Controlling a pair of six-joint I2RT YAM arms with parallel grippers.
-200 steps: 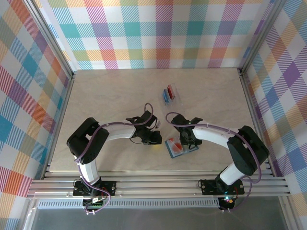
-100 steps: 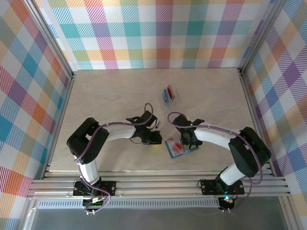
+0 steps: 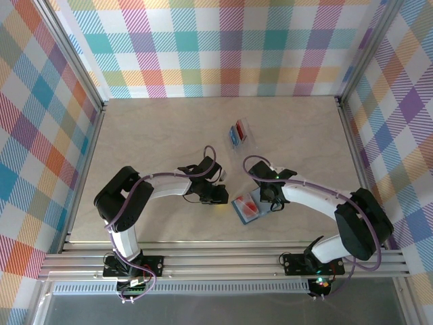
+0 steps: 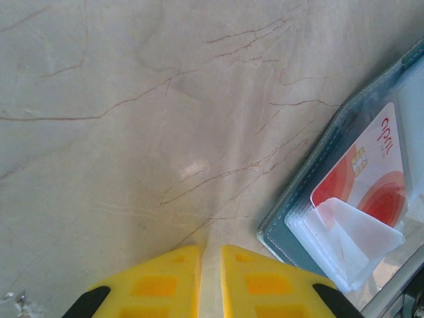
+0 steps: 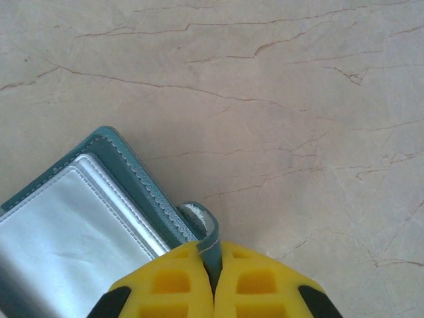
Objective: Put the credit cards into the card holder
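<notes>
- The right end effector (image 5: 213,268) is clenched on the snap tab (image 5: 201,222) of the card holder (image 5: 126,165). The tab stands up between its yellow fingers.
- The teal card holder lies open on the tabletop (image 3: 155,142), towards the near edge and between the two end effectors, with its clear inner sleeves facing up.
- A red-and-white credit card (image 4: 361,175) lies inside the card holder, partly under a clear pocket whose corner curls upward.
- The left end effector (image 4: 210,255) is just left of the card holder. Its fingers are drawn almost together with a thin slit between them, gripping nothing.
- Farther back, well apart, a clear plastic case (image 3: 247,139) holds a red card (image 3: 239,126) and a blue card (image 3: 233,138).
</notes>
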